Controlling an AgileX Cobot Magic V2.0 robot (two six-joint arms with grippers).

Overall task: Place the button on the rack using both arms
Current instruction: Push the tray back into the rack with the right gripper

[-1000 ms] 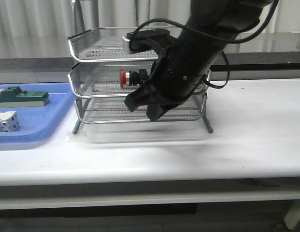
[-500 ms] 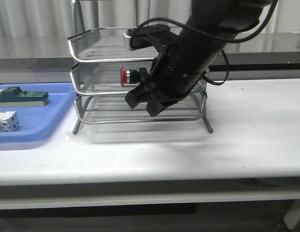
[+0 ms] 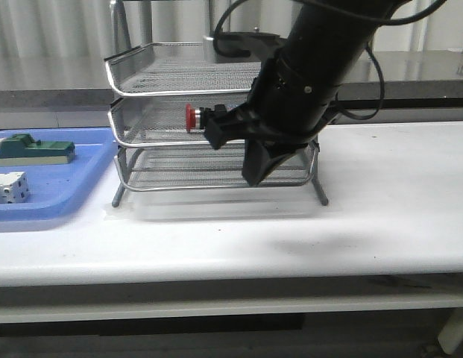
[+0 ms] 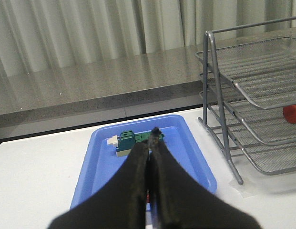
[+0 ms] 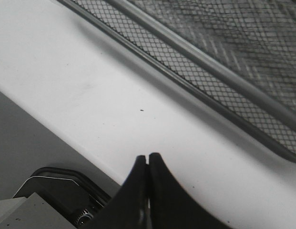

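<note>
We see the button (image 3: 194,118) lying in the rack's (image 3: 142,82) middle tier.
Our right tool (image 5: 148,160) hangs clenched and empty in front of it.

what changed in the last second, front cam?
The right arm pulled up and to the right, away from the rack; its fingers are shut and empty. The button stayed on the middle tier, red head toward the blue tray. The tray's blocks did not move.
</note>
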